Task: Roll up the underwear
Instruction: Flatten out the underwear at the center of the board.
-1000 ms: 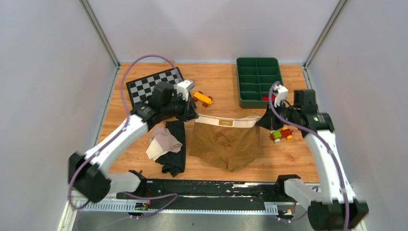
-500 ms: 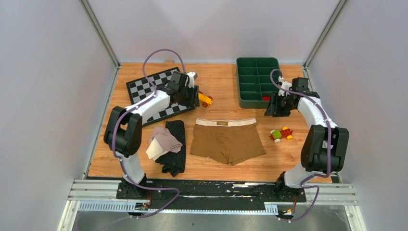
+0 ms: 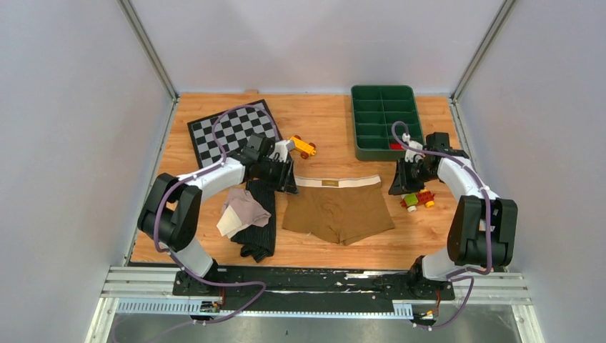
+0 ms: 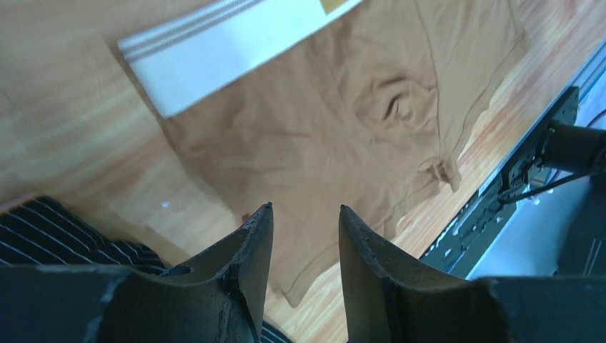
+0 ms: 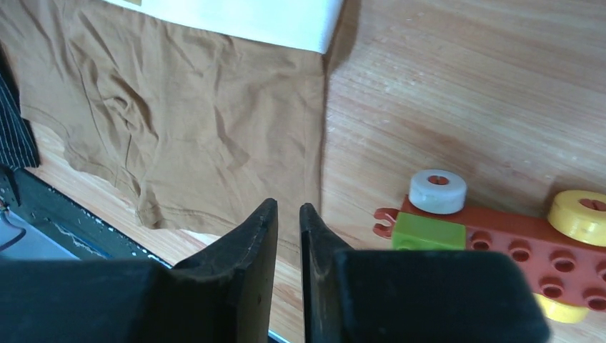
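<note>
**Both pincers empty at the waistband corners**

From my top view, the tan-brown underwear [image 3: 337, 207] lies flat near the middle of the counter [image 3: 329, 121], with its cream waistband [image 3: 336, 182] at 12 o'clock and the legs at 6. The left pincer [image 4: 304, 209] sits over the pair's 10 o'clock corner. Its fingers are clearly apart, with only cloth showing below the gap. The right pincer [image 5: 288, 206] is by the 2 o'clock corner. Its fingers are drawn nearly together, a thin slit between them and nothing in it.

At 9 o'clock of the tan pair lies the black underwear [image 3: 261, 218], with the pale pink-beige underwear [image 3: 243, 211] lying partly on top of it. A toy block car [image 3: 418, 199] sits at the tan pair's 3 o'clock, just beside the right pincer. Further toward 12 I see the checkerboard mat [image 3: 229, 132], an orange toy [image 3: 303, 146] and the green tray [image 3: 384, 121].
</note>
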Tool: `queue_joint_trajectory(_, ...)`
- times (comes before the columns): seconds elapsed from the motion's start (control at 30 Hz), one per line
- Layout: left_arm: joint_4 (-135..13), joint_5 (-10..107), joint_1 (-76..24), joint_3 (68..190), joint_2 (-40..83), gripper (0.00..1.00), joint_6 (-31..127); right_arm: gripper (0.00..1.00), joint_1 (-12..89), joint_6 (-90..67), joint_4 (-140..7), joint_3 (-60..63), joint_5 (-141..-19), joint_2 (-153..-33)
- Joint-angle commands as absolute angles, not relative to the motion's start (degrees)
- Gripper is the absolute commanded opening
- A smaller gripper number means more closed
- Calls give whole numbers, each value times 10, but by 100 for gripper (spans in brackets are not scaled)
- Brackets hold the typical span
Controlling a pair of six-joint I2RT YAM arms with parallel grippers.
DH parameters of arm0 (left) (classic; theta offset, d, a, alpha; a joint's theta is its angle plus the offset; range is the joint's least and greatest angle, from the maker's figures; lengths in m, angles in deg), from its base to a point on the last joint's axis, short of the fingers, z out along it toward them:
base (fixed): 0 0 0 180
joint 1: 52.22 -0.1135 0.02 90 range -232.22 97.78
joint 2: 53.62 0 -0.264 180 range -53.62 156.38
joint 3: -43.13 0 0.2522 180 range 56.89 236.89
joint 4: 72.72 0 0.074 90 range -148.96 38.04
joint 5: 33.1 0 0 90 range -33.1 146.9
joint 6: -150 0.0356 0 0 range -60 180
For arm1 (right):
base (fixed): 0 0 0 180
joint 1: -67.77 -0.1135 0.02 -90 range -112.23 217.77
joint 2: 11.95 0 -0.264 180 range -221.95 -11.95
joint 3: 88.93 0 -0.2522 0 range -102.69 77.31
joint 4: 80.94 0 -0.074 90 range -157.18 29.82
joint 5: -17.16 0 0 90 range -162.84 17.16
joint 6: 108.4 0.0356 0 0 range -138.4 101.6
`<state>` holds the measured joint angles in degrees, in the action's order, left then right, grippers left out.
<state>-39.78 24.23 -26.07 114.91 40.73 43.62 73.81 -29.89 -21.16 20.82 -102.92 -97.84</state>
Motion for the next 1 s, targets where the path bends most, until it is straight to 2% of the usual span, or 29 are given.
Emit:
queue_joint_trajectory(0.0,-433,229,-261,1120,371,47,418,17,707,-342,-203,195,-1043,-974)
queue_joint_trajectory(0.27,-433,231,-261,1169,423,44,416,12,631,-514,-179,167,-1024,-1033)
queue_joint_trajectory(0.4,-426,229,-261,1196,459,43,422,6,618,-525,-167,157,-992,-1081)
queue_joint_trajectory(0.5,-413,282,-263,1219,487,44,443,4,613,-522,-168,167,-960,-1096)
queue_joint_trajectory(0.67,-400,267,-270,1258,543,44,451,3,592,-530,-165,209,-894,-1079)
queue_joint_trajectory(0.97,-420,282,-272,1266,552,44,446,0,579,-541,-133,253,-881,-1057)
